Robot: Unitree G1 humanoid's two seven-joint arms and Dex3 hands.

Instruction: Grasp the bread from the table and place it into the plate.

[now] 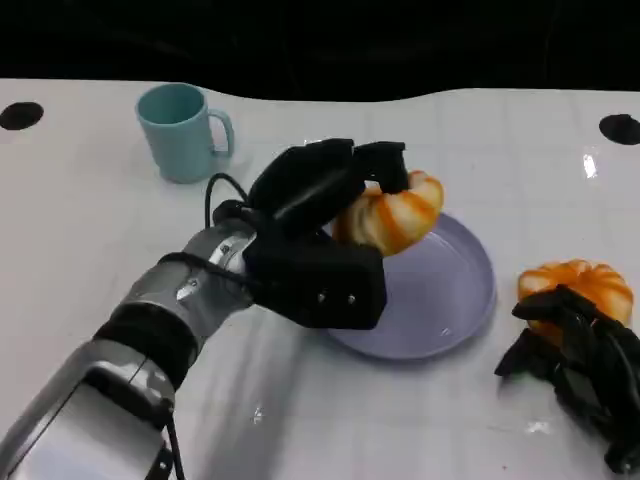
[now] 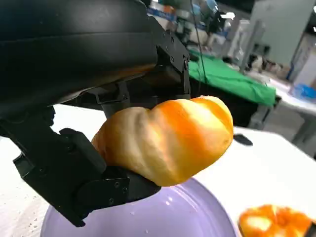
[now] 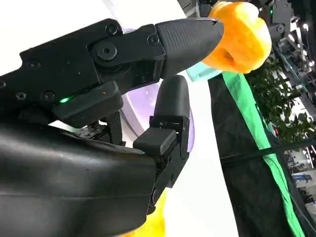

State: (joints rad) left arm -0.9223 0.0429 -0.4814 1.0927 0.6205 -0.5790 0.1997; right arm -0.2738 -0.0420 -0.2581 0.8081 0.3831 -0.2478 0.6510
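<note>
My left hand [image 1: 315, 230] grips a twisted orange and white bread [image 1: 400, 215] and holds it just above the far left part of the lilac plate [image 1: 450, 290]. The left wrist view shows the bread [image 2: 168, 138] pinched between the black fingers [image 2: 69, 173], with the plate [image 2: 173, 217] right below it. My right hand [image 1: 575, 360] lies on the table at the lower right, fingers apart, touching the near side of a second orange bread [image 1: 580, 285]. In the right wrist view the held bread [image 3: 242, 37] shows beyond my right hand [image 3: 123, 74].
A teal mug [image 1: 180, 130] stands at the back left of the white table. The second bread [image 2: 269, 222] lies on the table right of the plate. Black round marks [image 1: 20, 115] sit near the table's far corners.
</note>
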